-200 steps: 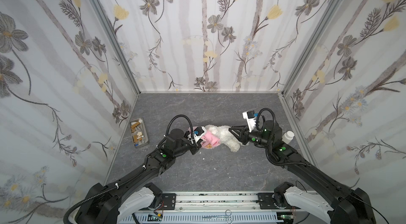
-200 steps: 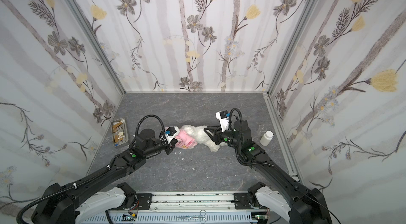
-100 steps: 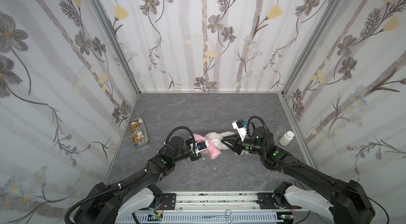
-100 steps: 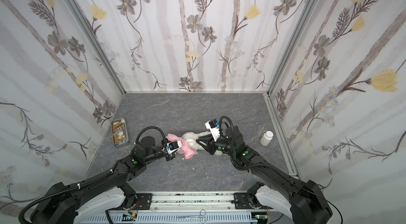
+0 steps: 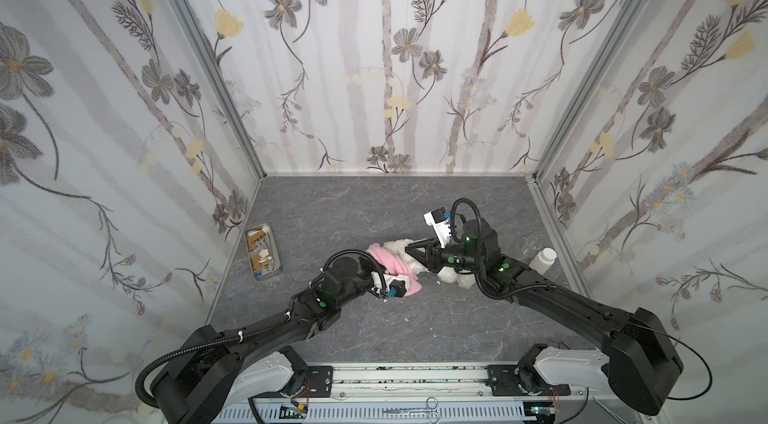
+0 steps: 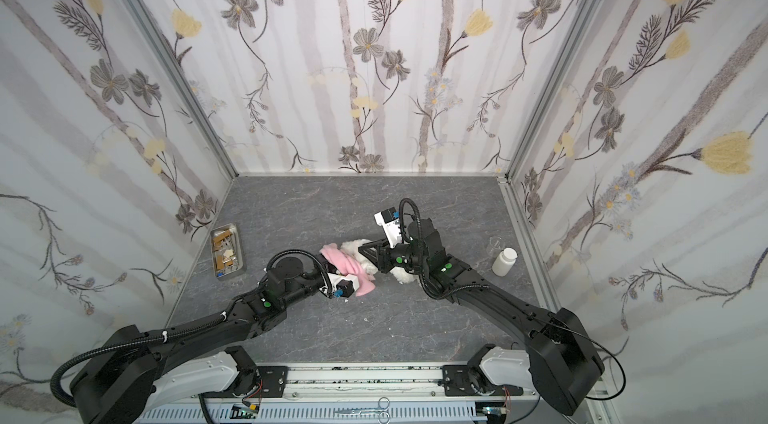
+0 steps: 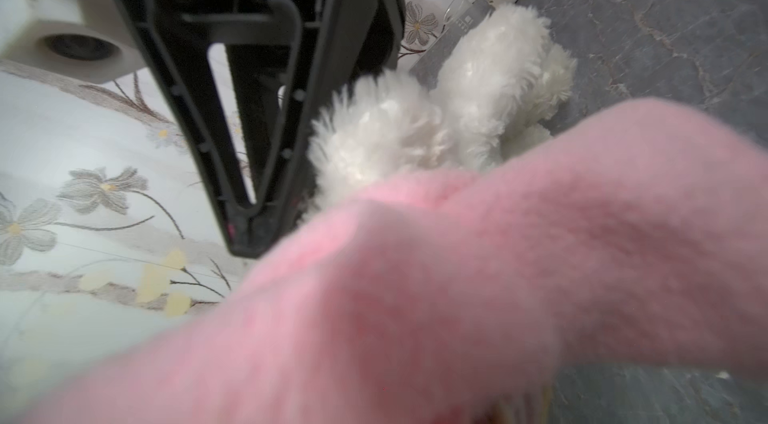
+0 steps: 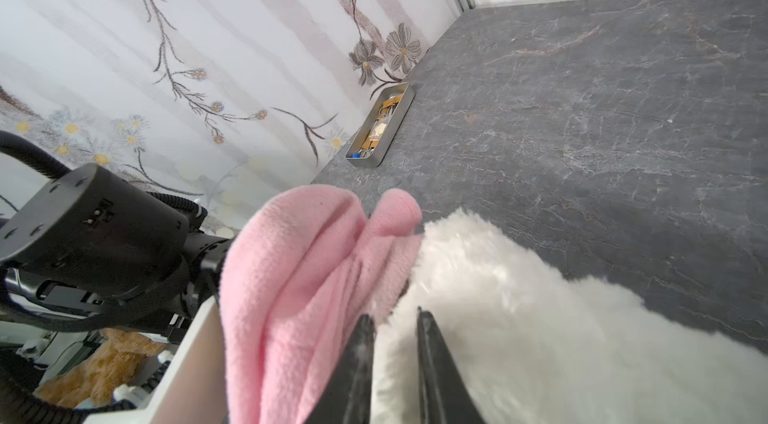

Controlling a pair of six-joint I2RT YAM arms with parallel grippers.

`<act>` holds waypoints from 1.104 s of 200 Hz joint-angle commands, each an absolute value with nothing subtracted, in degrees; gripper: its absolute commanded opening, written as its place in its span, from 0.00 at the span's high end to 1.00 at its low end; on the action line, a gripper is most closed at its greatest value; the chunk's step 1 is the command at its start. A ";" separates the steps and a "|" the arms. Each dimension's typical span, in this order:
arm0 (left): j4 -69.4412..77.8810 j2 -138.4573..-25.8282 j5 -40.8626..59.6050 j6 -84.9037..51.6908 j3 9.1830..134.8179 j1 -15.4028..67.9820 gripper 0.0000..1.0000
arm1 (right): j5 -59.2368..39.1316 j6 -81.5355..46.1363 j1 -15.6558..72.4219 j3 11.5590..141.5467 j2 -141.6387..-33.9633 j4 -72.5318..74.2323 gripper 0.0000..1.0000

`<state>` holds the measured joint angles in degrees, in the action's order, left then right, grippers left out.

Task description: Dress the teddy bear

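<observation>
The fluffy white teddy bear lies mid-table, one end inside a pink hoodie. My left gripper sits under the hoodie's near edge. In the left wrist view pink cloth hides its jaws and white fur shows beyond; it is shut on the hoodie. My right gripper reaches in from the right. Its two dark fingers stand close together over the bear's fur, not yet gripping it, right beside the hoodie's hem.
A metal tray of small parts stands by the left wall. A white bottle and a small glass beaker stand by the right wall. Scissors lie on the front rail.
The left gripper has turned while holding the hoodie. The right gripper slid left along the bear and its jaws narrowed over the fur.
</observation>
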<state>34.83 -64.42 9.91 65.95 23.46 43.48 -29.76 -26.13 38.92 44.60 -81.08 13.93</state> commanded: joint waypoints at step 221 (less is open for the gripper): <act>36.47 -61.35 2.57 78.52 18.14 50.52 1.00 | -49.03 -24.03 39.57 42.45 -86.27 8.57 0.70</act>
